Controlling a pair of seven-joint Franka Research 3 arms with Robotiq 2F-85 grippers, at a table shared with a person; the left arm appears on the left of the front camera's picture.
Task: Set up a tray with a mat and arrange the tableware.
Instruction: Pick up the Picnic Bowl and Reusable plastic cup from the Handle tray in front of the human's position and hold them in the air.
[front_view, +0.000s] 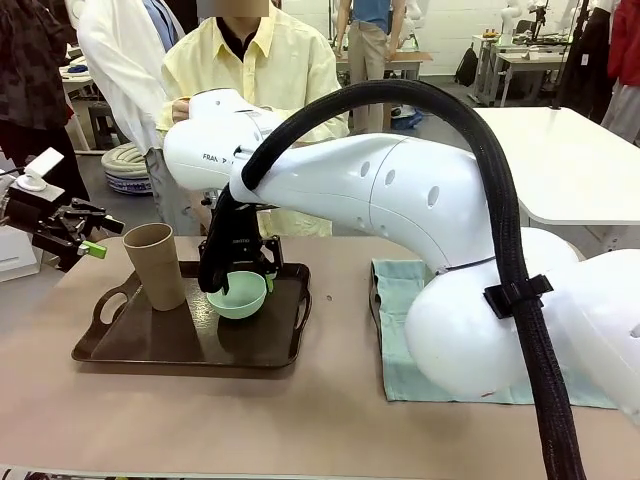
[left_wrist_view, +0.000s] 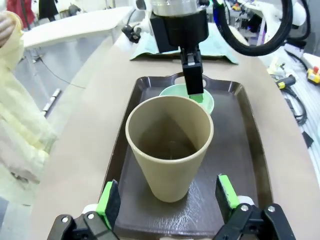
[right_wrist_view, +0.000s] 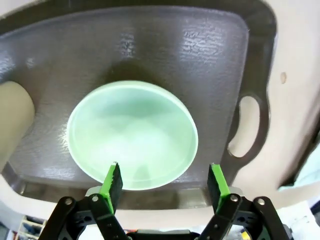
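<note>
Along the bottom of the front view runs the bare tan counter. At lower left on it lies a dark brown tray. A tall tan cup stands upright at the tray's left end, and a mint green bowl sits near its middle. The right gripper hangs straight over the bowl with its fingers wide apart. One green pad is above the bowl's inside, the other is outside the rim, and they clamp nothing. At the left edge of the frame the left gripper hovers near the cup, fingers fully spread and empty. Right of the tray, a pale teal mat lies flat on the counter, partly under the right arm. At the far side is a person in a pale yellow shirt.
</note>
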